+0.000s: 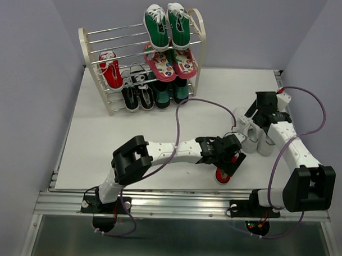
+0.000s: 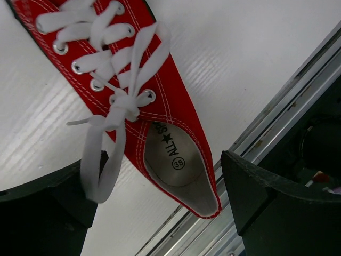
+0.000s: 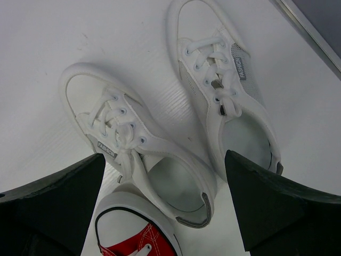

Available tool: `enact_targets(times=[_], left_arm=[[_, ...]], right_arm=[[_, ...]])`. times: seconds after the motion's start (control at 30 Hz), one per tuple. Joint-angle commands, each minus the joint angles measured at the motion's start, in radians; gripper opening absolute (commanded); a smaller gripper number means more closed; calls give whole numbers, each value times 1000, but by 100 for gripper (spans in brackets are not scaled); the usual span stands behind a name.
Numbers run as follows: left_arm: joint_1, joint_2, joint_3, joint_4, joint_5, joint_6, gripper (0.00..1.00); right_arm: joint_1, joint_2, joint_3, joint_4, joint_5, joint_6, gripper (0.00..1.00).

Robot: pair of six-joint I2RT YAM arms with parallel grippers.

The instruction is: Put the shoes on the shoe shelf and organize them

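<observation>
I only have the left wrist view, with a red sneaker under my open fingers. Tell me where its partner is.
Observer: The other red sneaker is already on the shoe shelf, at its left end.
Operator: Give me what sits next to it.
Observer: The black pair stands lower down, just to its right.
Operator: Now report the right arm.
Observer: The right arm's fingers hang open over the white pair, which lies on the table just beyond and to the right of your red sneaker.
</observation>
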Motion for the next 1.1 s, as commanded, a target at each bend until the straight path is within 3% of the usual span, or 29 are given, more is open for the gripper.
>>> enact_targets(times=[0.0, 0.23, 0.27, 0.3, 0.33, 0.37, 0.4, 0.57, 0.73, 0.9, 1.07], left_arm=[[-22, 33, 78, -55, 77, 15, 99], [-26, 73, 102, -93, 65, 6, 98], [-28, 81, 110, -99, 62, 9, 93], [-28, 84, 117, -105, 50, 9, 83], [-29, 86, 130, -121, 18, 6, 63], [-29, 86, 136, -128, 1, 3, 11], [-29, 83, 139, -147, -40, -6, 0], [-29, -56, 52, -112, -142, -37, 0], [-29, -280, -96, -67, -387, -74, 0], [-28, -446, -152, -162, -576, -106, 0], [-26, -582, -182, -240, -677, -161, 0]], right_arm=[[-8, -33, 36, 2, -7, -11, 100], [-8, -37, 28, 2, -17, -17, 100], [-8, -38, 28, 3, -20, -19, 100], [-8, -37, 27, 2, -21, -22, 100], [-8, -38, 27, 2, -23, -22, 100], [-8, -37, 27, 2, -23, -23, 100], [-8, -37, 25, 2, -20, -25, 100], [-8, -44, 19, 6, -29, -28, 100], [-8, -55, 8, 35, -41, -49, 100], [-8, -73, -4, 72, -49, -60, 100], [-8, -79, -9, 78, -36, -62, 100]])
